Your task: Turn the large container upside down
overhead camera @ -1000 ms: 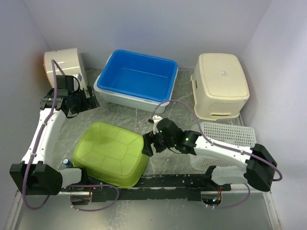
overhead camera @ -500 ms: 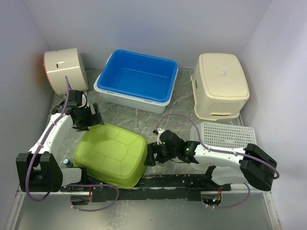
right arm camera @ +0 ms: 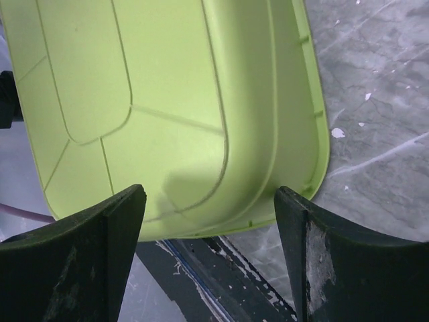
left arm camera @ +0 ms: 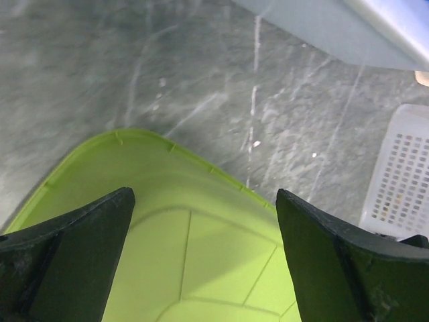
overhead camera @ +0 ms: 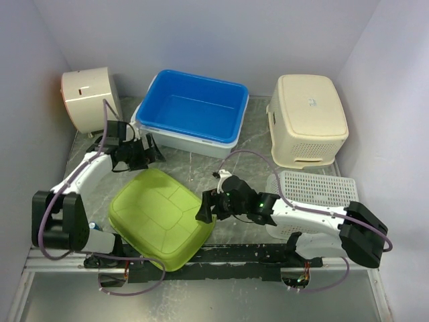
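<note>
Lime-green rectangular plastic tub (overhead camera: 161, 218): rounded corners, a flanged rim and a base panel scored with shallow seam lines. The base faces up towards the overhead camera. The tub looks tilted, and its near corner reaches over the black rail (overhead camera: 234, 255) at the front of the grey marbled table (overhead camera: 181, 168).

It sits front-left of centre, between the two arms. Behind it stands a blue rectangular plastic bin (overhead camera: 231, 124).

Left gripper (overhead camera: 146, 153): jaws spread wide with nothing clamped. It hangs just past the tub's far edge. From the left wrist, the tub's far rim and corner run across the gap between the two dark fingers (left arm camera: 80, 255). We cannot tell whether they touch it.

Right gripper (overhead camera: 203, 209): jaws well apart, holding nothing, right at the tub's right-hand rim. From the right wrist, the tub's base and short ribbed flange fill the view beyond the fingertips.

A white perforated basket (overhead camera: 315, 188) lies beside the right arm. A cream basket (overhead camera: 308, 117) sits base-up at the far right.
</note>
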